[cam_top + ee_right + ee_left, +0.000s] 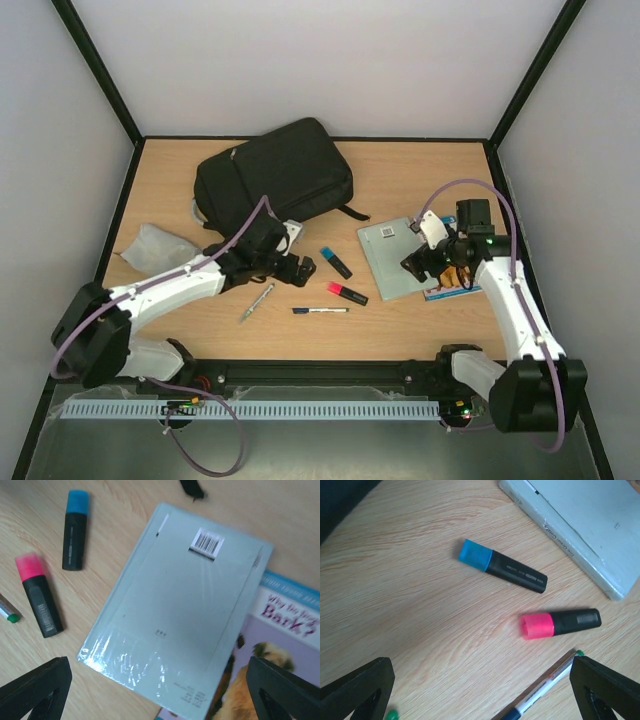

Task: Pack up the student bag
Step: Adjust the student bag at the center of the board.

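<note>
The black student bag (275, 180) lies flat at the back left of the table; its dark corner shows in the left wrist view (337, 495). My left gripper (300, 268) is open and empty in front of the bag, hovering over the wood near the highlighters (480, 695). My right gripper (425, 262) is open and empty above the near edge of a light-grey book (395, 255), which fills the right wrist view (185, 605).
A blue-capped highlighter (502, 566), a pink-capped highlighter (560, 623) and a pen (540, 690) lie between the arms. A silver pen (257, 301) lies further left. A dog-picture book (287, 630) sits under the grey book. A light-grey pouch (150, 248) is at the left.
</note>
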`<action>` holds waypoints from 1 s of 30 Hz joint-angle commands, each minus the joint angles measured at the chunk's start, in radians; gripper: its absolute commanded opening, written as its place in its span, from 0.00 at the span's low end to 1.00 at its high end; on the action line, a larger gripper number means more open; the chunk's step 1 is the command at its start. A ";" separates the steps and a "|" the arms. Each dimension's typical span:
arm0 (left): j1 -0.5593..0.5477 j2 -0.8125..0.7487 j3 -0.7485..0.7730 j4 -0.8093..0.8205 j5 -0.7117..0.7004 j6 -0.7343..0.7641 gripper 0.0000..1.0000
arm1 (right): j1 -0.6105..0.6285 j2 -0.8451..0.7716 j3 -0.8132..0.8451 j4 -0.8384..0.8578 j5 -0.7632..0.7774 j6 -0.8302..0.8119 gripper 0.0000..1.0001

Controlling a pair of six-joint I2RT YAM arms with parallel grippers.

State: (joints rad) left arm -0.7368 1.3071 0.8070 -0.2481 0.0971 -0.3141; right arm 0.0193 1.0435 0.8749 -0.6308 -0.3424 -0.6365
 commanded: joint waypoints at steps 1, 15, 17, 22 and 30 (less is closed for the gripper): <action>-0.015 0.093 0.078 0.073 0.052 -0.103 0.99 | -0.002 0.119 -0.001 -0.087 -0.016 0.042 0.94; 0.206 0.143 0.299 -0.097 -0.133 -0.118 1.00 | 0.135 0.487 0.268 0.125 0.124 0.315 0.87; 0.290 0.137 0.328 -0.130 -0.142 -0.114 1.00 | 0.169 0.533 0.322 0.108 0.104 0.328 0.84; 0.469 0.140 0.371 -0.179 -0.137 -0.108 1.00 | 0.290 0.517 0.274 0.144 0.212 0.263 0.85; 0.677 0.171 0.353 -0.186 -0.049 -0.144 1.00 | 0.283 0.232 0.181 0.023 0.207 0.194 0.91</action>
State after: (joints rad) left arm -0.1287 1.4693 1.1599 -0.4057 -0.0105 -0.4332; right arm 0.3229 1.4586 1.0786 -0.5053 -0.1379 -0.4007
